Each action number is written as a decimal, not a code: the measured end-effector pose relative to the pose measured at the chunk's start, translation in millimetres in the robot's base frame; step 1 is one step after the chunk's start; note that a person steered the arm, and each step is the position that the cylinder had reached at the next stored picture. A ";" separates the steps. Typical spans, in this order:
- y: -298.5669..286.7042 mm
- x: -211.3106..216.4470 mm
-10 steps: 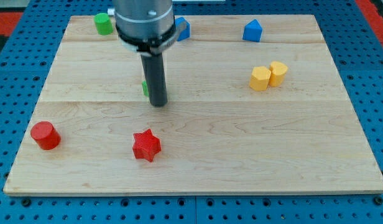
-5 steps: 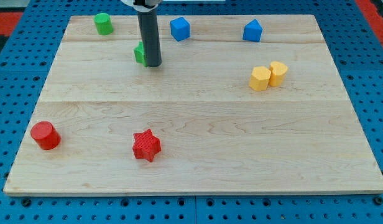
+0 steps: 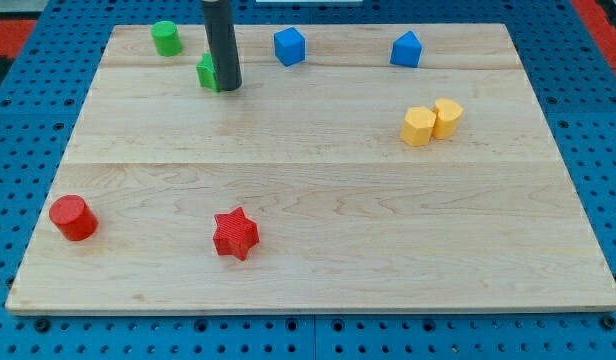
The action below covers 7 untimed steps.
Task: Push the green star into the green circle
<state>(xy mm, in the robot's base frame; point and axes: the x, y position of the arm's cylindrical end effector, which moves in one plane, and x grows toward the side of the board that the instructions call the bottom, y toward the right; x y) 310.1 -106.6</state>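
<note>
The green star (image 3: 206, 72) lies near the view's top left, partly hidden behind my rod. My tip (image 3: 227, 88) rests against the star's right side. The green circle (image 3: 167, 38) stands near the board's top left corner, up and to the left of the star, a short gap away.
Two blue blocks (image 3: 289, 46) (image 3: 407, 49) sit along the top edge. Two yellow blocks (image 3: 419, 127) (image 3: 448, 117) touch each other at the right. A red cylinder (image 3: 72, 218) and a red star (image 3: 235, 234) lie near the bottom left. The wooden board (image 3: 328, 210) rests on a blue pegboard.
My tip has moved up and to the left, pushing the green star from the board's middle left toward the green circle.
</note>
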 end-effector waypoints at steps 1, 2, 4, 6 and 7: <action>0.0 -1.0; -14.0 -22.4; -43.4 -51.0; -38.5 -49.9; -21.0 -41.8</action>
<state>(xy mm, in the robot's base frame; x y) 268.3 -127.6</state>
